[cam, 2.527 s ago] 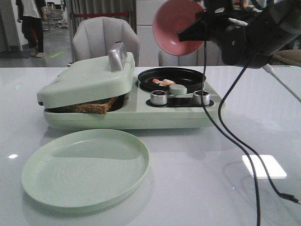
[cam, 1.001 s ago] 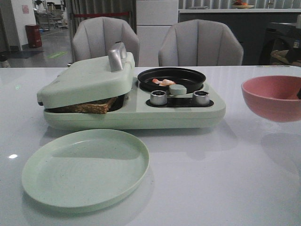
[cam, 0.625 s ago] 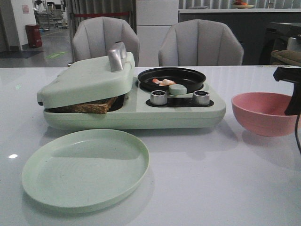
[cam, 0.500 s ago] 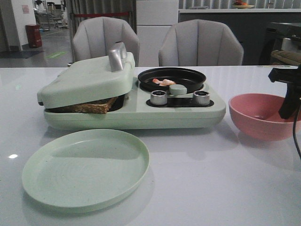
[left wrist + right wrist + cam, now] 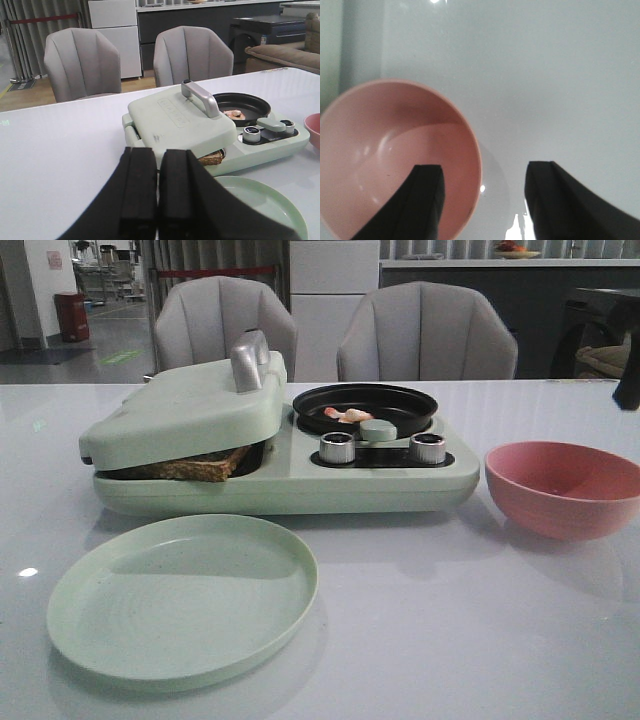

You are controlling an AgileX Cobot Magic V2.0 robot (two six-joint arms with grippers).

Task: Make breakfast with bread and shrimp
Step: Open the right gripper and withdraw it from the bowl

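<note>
The bread [image 5: 195, 465] lies inside the pale green breakfast maker [image 5: 270, 475], under its nearly closed lid [image 5: 185, 410]; only a brown crust edge shows, also in the left wrist view [image 5: 210, 157]. The shrimp [image 5: 347, 415] lie in the maker's black round pan [image 5: 365, 405], also seen in the left wrist view [image 5: 234, 114]. My right gripper [image 5: 482, 195] is open above the empty pink bowl [image 5: 395, 160], its fingers either side of the rim, touching nothing. Only a dark bit of it shows at the front view's right edge [image 5: 630, 385]. My left gripper [image 5: 157, 190] is shut and empty, well back from the maker.
A pale green empty plate [image 5: 182, 595] lies in front of the maker. The pink bowl [image 5: 562, 488] stands on the table right of the maker. Two grey chairs [image 5: 330, 335] stand behind the table. Two silver knobs [image 5: 385, 447] sit on the maker's front.
My right gripper tipped the pink bowl over the pan, carried it right and down onto the table, let it go and rose away. The left arm has not moved.
</note>
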